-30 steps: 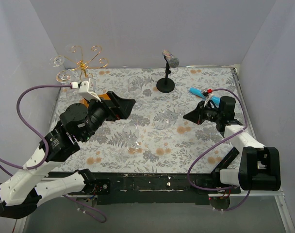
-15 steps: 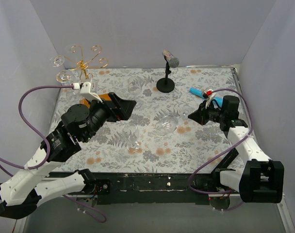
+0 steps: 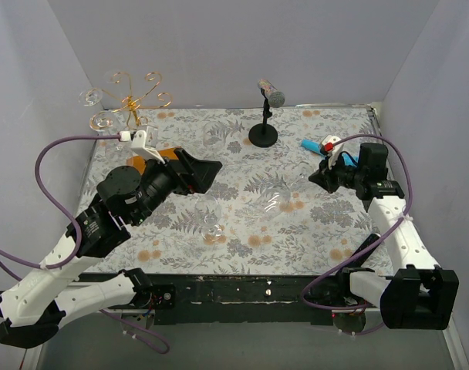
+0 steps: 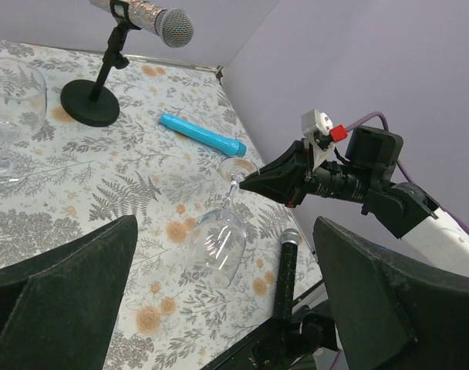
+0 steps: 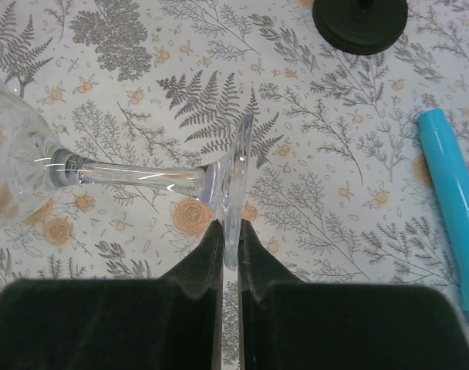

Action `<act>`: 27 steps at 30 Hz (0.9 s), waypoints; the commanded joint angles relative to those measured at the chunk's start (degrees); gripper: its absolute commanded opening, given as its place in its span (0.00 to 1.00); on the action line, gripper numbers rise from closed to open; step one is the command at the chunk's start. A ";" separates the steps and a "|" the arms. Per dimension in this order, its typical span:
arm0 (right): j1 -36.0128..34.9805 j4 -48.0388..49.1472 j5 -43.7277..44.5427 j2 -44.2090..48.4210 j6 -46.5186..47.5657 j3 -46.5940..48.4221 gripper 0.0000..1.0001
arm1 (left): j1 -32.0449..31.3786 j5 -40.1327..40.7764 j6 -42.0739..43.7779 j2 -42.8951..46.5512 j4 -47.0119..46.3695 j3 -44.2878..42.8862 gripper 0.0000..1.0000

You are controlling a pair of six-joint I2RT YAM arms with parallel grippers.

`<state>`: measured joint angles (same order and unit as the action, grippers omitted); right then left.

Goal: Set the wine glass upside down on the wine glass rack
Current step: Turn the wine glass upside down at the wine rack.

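The right gripper (image 5: 228,231) pinches narrow on the foot rim of the wine glass (image 5: 134,176), held sideways over the right half of the bench (image 3: 242,247), bowl toward the middle. The left gripper (image 3: 206,169) gapes wide, holding nothing. The wine glass rack (image 3: 130,104) stands at the far left corner.

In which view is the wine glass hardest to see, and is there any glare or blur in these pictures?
Top external view: the wine glass almost vanishes into the floral tablecloth, only faint highlights show. Right wrist view: sharp, with small white glints on the stem. Left wrist view: even light, the bowl shows soft reflections, no visible blur.
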<state>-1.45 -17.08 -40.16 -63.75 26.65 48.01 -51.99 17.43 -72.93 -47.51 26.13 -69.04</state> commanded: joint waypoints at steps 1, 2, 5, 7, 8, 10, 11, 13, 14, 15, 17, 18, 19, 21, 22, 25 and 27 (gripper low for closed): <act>0.31 -6.11 0.35 2.05 10.41 6.56 0.01 | -0.22 -2.66 -0.37 0.31 -2.49 0.48 0.98; 0.31 -8.12 0.43 1.96 12.09 7.88 0.01 | -0.22 -3.10 -0.55 0.05 -2.75 0.48 0.98; 0.31 -12.53 0.61 1.70 17.98 10.96 0.01 | -0.22 -5.82 -1.60 -0.22 -3.89 0.74 0.98; 0.31 -14.29 1.05 1.43 20.79 12.80 0.01 | -0.22 -8.02 -2.65 -0.31 -5.55 1.27 0.98; 0.31 -15.25 1.14 1.34 22.46 13.68 0.01 | -0.22 -9.24 -3.18 -0.22 -6.26 1.62 0.98; 0.31 -16.92 1.40 0.99 25.45 15.44 0.01 | -0.22 -11.09 -4.24 -0.39 -7.58 1.97 0.98; 0.31 -17.54 1.58 0.90 26.60 16.32 0.01 | -0.22 -11.89 -4.59 -0.57 -8.19 2.32 0.98; 0.14 -18.42 1.93 0.90 28.53 17.90 0.01 | -0.22 -13.12 -5.38 -0.74 -9.42 2.85 0.98; 0.14 -18.86 2.19 0.99 29.58 18.69 0.01 | -0.22 -13.65 -5.82 -0.83 -10.04 3.20 0.98; 0.05 -19.56 2.54 1.08 31.25 19.57 0.01 | -0.22 -14.00 -6.35 -1.18 -10.57 3.47 0.98; -0.22 -20.27 3.42 1.43 33.10 20.89 0.01 | -0.22 -15.05 -6.88 -1.71 -11.27 3.82 0.98; -0.30 -20.62 3.68 1.61 34.33 21.33 0.01 | -0.22 -15.67 -7.05 -1.97 -11.62 3.91 0.98; -0.48 -20.97 3.95 1.69 35.12 21.95 0.01 | -0.13 -15.93 -7.32 -2.24 -11.89 4.00 0.98; -0.83 -21.33 4.56 2.22 37.06 22.74 0.01 | -0.22 -16.72 -7.93 -2.68 -12.85 4.35 0.98; -1.01 -21.50 4.83 2.57 37.76 23.09 0.01 | -0.22 -17.08 -8.19 -2.77 -13.47 4.52 0.98; -1.53 -21.68 5.62 3.36 39.96 24.23 0.01 | -0.22 -19.08 -9.07 -3.47 -14.97 4.96 0.98; -1.97 -21.68 5.88 3.72 41.54 25.02 0.01 | -0.22 -19.71 -9.60 -3.64 -15.84 5.05 0.98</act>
<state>-2.52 -39.86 -34.04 -62.48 63.66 68.53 -51.99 0.93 -81.12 -50.96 13.52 -64.49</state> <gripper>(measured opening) 0.104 0.981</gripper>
